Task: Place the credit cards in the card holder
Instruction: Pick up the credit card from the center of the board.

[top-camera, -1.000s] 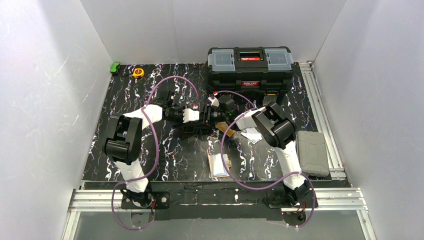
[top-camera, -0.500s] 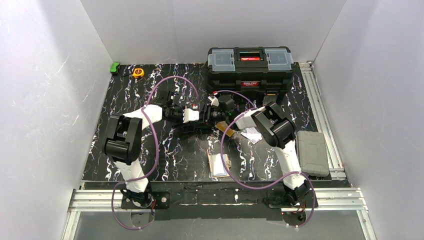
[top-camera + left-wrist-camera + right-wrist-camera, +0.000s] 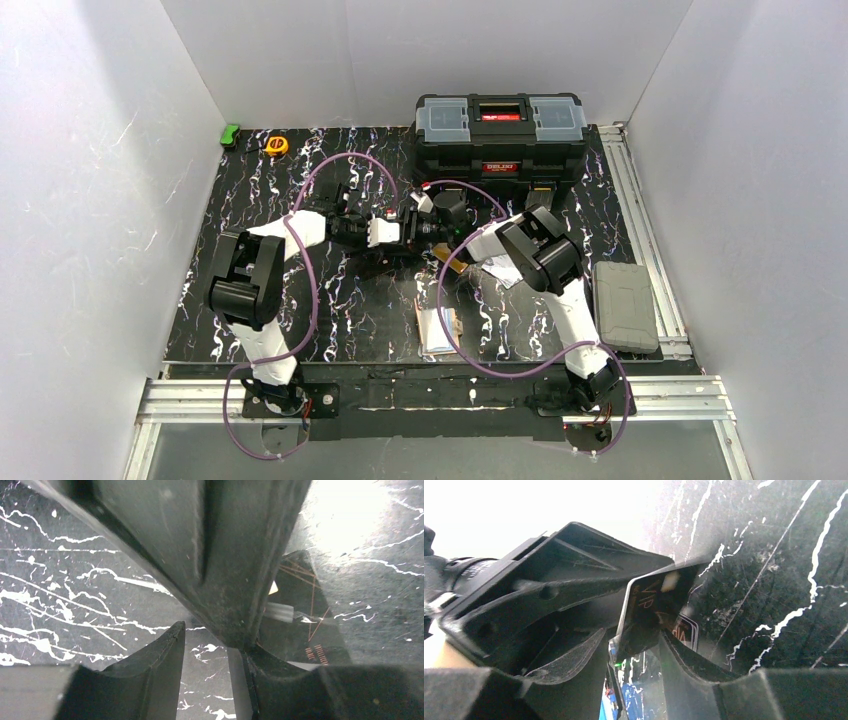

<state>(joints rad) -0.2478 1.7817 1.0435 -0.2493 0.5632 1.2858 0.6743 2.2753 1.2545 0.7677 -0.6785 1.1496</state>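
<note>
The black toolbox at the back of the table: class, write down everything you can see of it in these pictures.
The toolbox is a black, plastic-looking case. It is shut and stands upright, square to the far edge of the black marbled table. Its lid carries two clear-lidded compartments, one on either side of a black centre section, and a red label sits on its front face. Nothing rests on top of it. Only the top view shows it.

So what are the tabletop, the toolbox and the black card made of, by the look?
Tabletop: glossy marble-print sheet, black with white veins and glare; likely laminate or vinyl. Toolbox: moulded black plastic, clear lids, red labels. Black card: thin, stiff, shiny, with orange print; probably plastic.
</note>
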